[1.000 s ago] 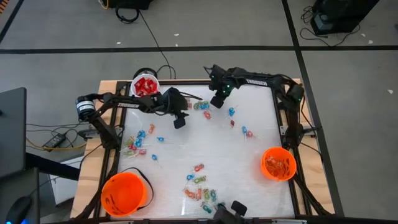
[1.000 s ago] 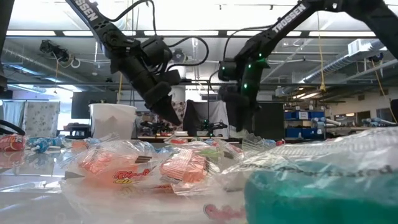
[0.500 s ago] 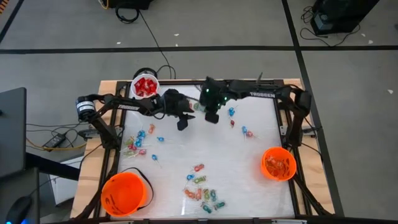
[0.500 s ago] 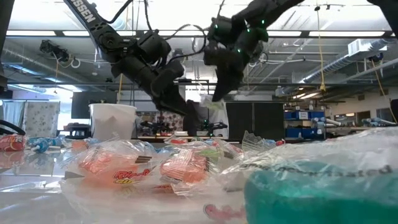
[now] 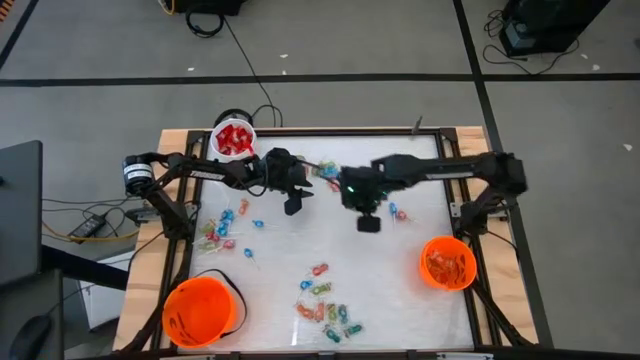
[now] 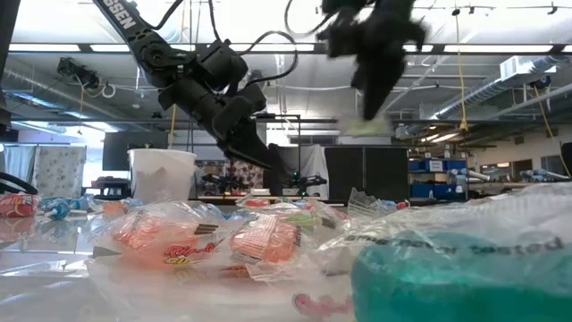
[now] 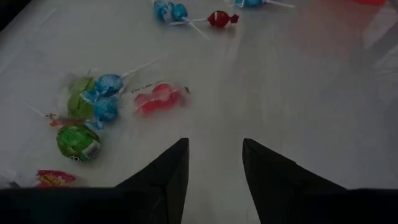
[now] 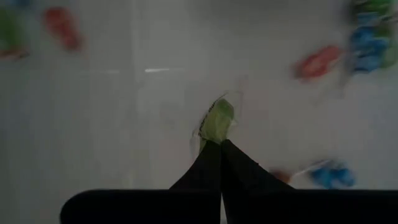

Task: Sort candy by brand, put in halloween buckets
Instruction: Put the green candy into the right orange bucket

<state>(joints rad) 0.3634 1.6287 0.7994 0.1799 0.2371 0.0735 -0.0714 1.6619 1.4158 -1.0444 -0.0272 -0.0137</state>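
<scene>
This is a robotics lab or workshop in a large industrial hall. The low view shows exposed grey ceiling ducts (image 6: 54,85), long strip lights (image 6: 268,46) and blue storage shelving (image 6: 433,174). From above, the wooden-framed white table (image 5: 330,240) stands on grey carpet with trailing black cables (image 5: 245,60).

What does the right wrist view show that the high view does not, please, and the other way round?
Only the right wrist view shows that the right gripper is shut on a green wrapped candy, lifted clear of the table.

Only the high view shows the layout: two orange buckets, one at the near left corner and one partway along the right side, the white cup of red packets at the far left, and the left gripper waiting near it.

Both show the white table surface with loose blue and red candies scattered on it.
</scene>
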